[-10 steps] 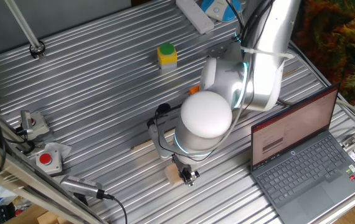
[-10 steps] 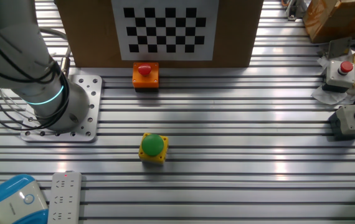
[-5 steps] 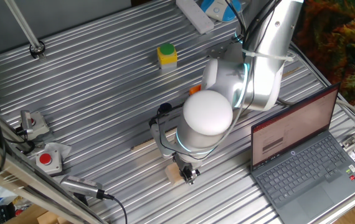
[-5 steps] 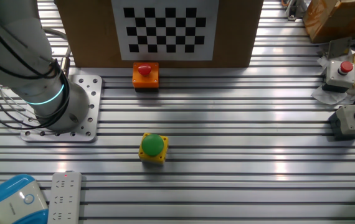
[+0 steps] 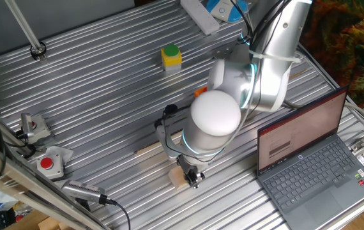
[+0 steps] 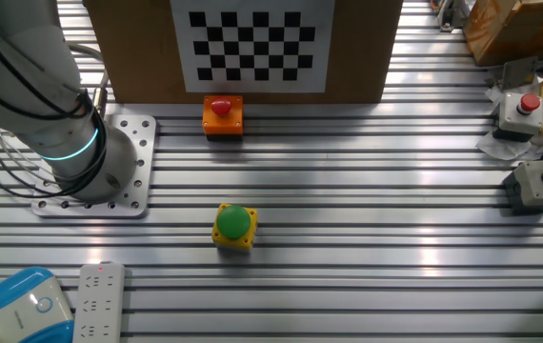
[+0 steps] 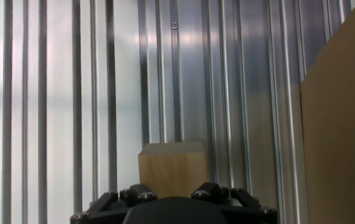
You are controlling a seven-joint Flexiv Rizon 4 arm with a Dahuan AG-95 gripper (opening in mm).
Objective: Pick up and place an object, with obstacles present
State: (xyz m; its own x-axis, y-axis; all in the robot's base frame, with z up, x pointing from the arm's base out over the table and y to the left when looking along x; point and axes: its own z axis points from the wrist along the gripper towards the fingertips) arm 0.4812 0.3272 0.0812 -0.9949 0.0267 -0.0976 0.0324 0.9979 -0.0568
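The object, a small pale tan wooden block (image 5: 178,179), is near the table's front edge, under the arm's white wrist. My gripper (image 5: 191,178) is down at the block's right side. In the hand view the block (image 7: 172,168) fills the bottom centre, and my gripper (image 7: 172,194) has its black fingers pressed against the block's two sides, shut on it. The block hangs above the ribbed table. The other fixed view shows neither block nor gripper.
A long thin wooden strip (image 5: 147,150) lies just left of the block. A yellow box with a green button (image 5: 171,56) and an orange red-button box (image 6: 222,114) stand farther back. A laptop (image 5: 310,160) is at the right, button boxes (image 5: 48,163) at the left, brown cardboard (image 7: 342,118) close beside the hand.
The arm's wrist has shifted slightly back and to the right. The block stays at the gripper, almost in the same spot.
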